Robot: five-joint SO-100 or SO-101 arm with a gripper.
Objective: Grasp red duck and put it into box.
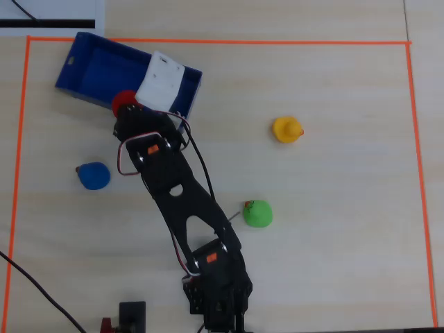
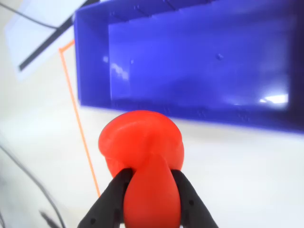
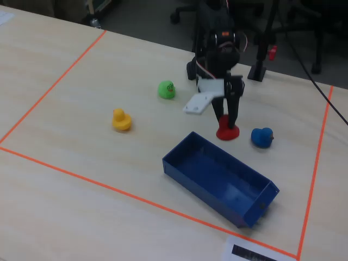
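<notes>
Red duck [image 2: 142,152] pinched between the two black fingers [image 2: 111,199] of the gripper [image 2: 151,190], clenched on its head in the wrist view. In the fixed view, duck beside the blue box [image 3: 261,187], held clear of the table [image 3: 81,130]. Box directly ahead of the gripper, open side up, near wall just beyond the duck. Carry step in hand, judging by this: grasp made, drop not yet done. Next move calls for forward reach over the cavity before release. Farther off in the overhead view: blue duck [image 1: 93,175] to one side, green duck [image 1: 257,214] and yellow duck [image 1: 286,129] well apart behind.
</notes>
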